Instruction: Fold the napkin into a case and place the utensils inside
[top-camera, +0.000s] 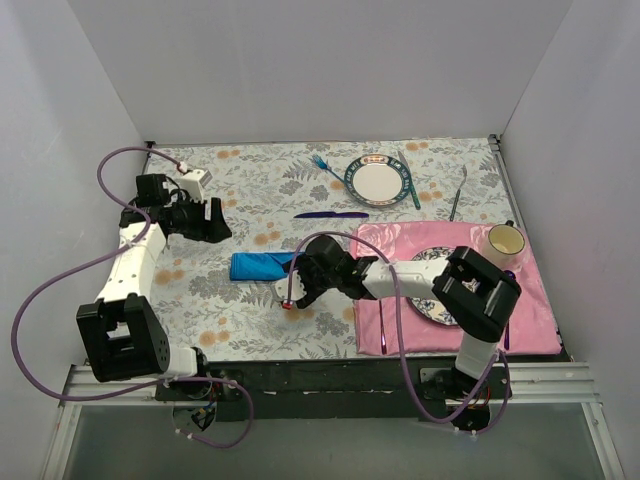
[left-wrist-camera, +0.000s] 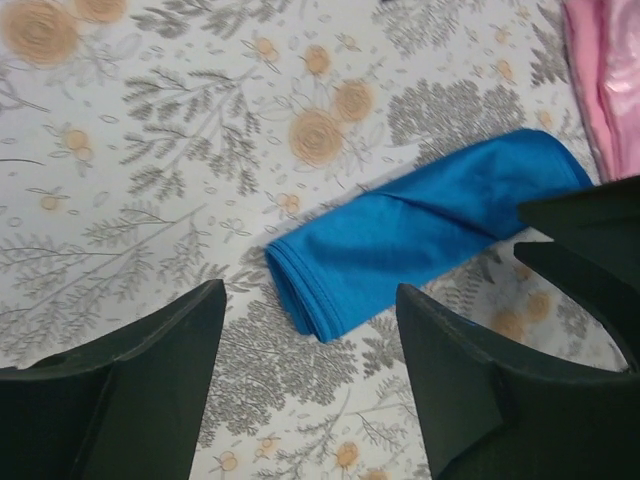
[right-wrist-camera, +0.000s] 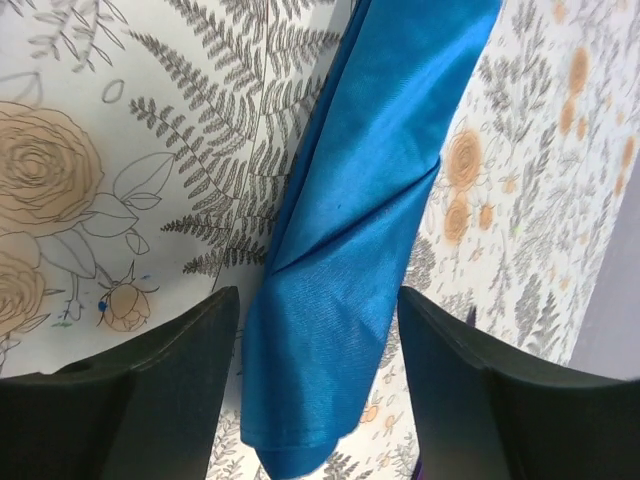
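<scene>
Straddling the folded blue napkin (right-wrist-camera: 380, 170), my right gripper (right-wrist-camera: 315, 296) stands spread; my left gripper (left-wrist-camera: 310, 292) hangs spread near it.

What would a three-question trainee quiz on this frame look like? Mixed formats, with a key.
1. True or false: the purple knife lies on the table outside the case.
2. The right gripper has its jaws: A) shut on the case; B) open, with the case between them; C) out of every view.
3. Fill in: the light-blue fork lies just left of the small ___.

Key: 1 true; 2 B; 3 plate.
</scene>
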